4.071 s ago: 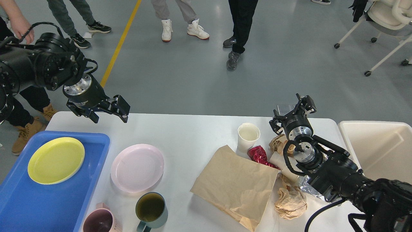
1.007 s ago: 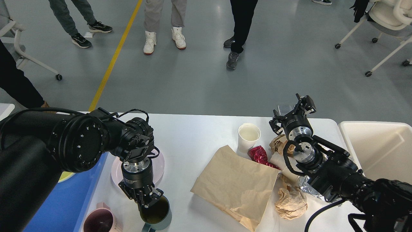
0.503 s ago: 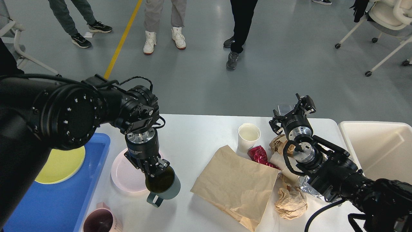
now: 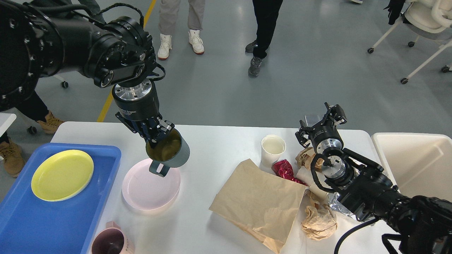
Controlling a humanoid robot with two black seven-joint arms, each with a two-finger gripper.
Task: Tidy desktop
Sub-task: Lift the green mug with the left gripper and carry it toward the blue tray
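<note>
Currently a grey-green mug (image 4: 168, 151) is held aloft by its rim in the closed left gripper (image 4: 155, 135) at centre left, above the pink plate (image 4: 151, 188) on the white desktop (image 4: 215, 148) across the lower frame, so carriage leftward to the blue tray (image 4: 53, 218) is judged to be next, while the right gripper (image 4: 323, 121) is open.

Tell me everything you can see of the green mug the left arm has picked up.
The green mug is a dull grey-green cylinder, metal or enamel by its look, with a darker olive inside and a loop handle pointing down toward me. It hangs tilted in the air, off the desktop, above the far edge of the pink plate. The left gripper has its jaws clamped on the rim. Nothing else touches it.
</note>
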